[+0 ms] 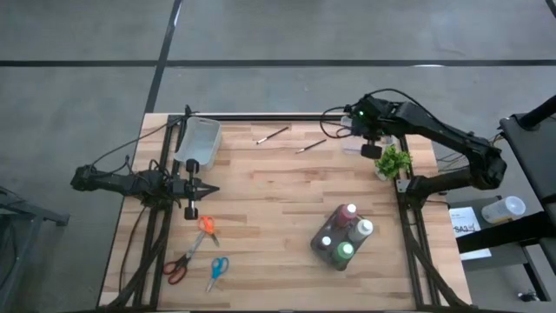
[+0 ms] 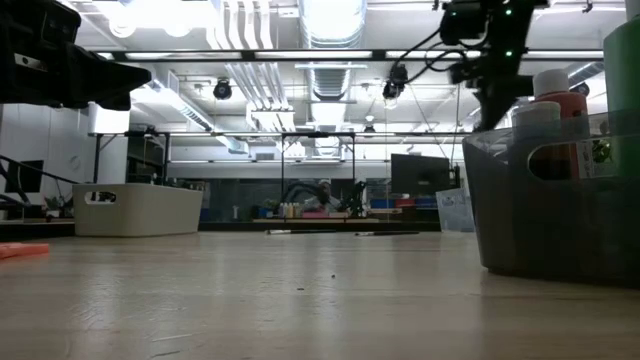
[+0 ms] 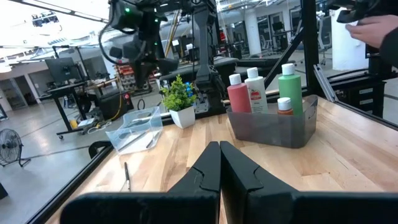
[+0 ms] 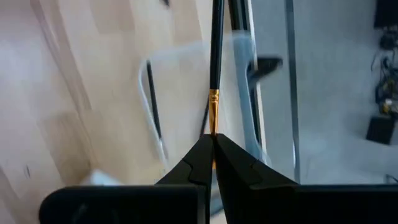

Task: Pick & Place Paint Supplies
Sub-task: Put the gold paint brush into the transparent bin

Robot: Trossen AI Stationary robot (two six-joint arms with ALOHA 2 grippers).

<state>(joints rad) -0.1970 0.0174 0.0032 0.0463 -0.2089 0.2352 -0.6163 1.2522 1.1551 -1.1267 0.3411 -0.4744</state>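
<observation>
Four paint bottles stand in a grey bin: dark red, white, green and red. Two dark paintbrushes lie flat near the table's far edge. My right gripper hangs over a clear tray at the far right, beside the potted plant, and is shut on another paintbrush. A dark stick lies in that tray. My left gripper waits shut over the table's left side, holding nothing. My right gripper pinches the paintbrush between its two fingertips at the gold ferrule, near one end. The black handle runs straight out beyond the fingers, in line with them. The brush is lifted clear above the clear tray.
A white bin stands at the far left by my left arm. Orange, red and blue scissors lie near the left front. Bare wood spreads across the table's middle. A person's hand shows beyond the table.
</observation>
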